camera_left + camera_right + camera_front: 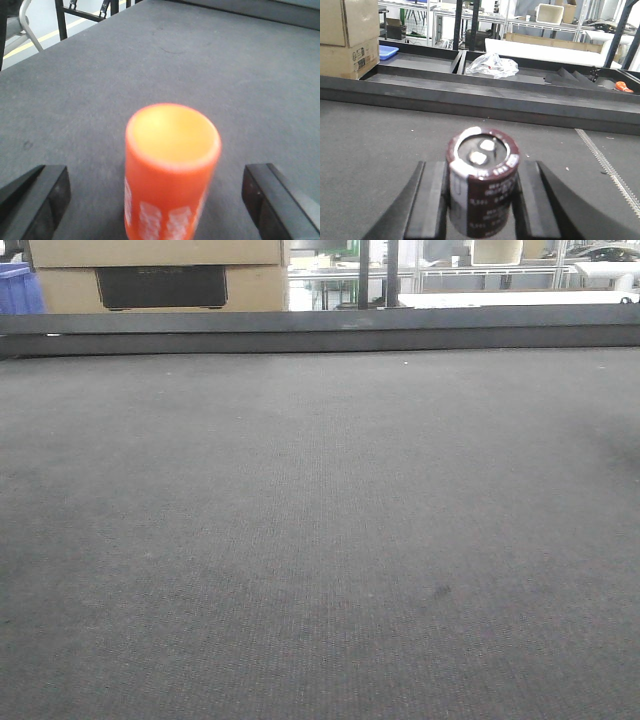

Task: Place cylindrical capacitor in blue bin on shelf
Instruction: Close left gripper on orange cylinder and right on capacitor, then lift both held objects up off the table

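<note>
Stage: early, grasp only.
- cylindrical capacitor (482,185) upright, on or just over dark worktop (370,150); cannot tell if lifted.
- Not in any bin.
- Left to do: carry to shelf, drop in blue bin.
- Metal shelving visible in background.
- Blue tray (387,51) far back, beyond worktop edge.

right gripper (481,200): jaws narrow, pressed on capacitor sleeve on both sides, apparently clamped.

left gripper (160,200): jaws wide apart, straddling orange cylinder (170,165), not touching it.

**Three cameras, one mat (320,540)**

Front camera sits low, skimming the mat toward cardboard boxes (155,275). Left wrist camera tilts down, close on an orange cylinder (170,170). Right wrist camera looks level past the capacitor (482,180) toward those boxes.
</note>
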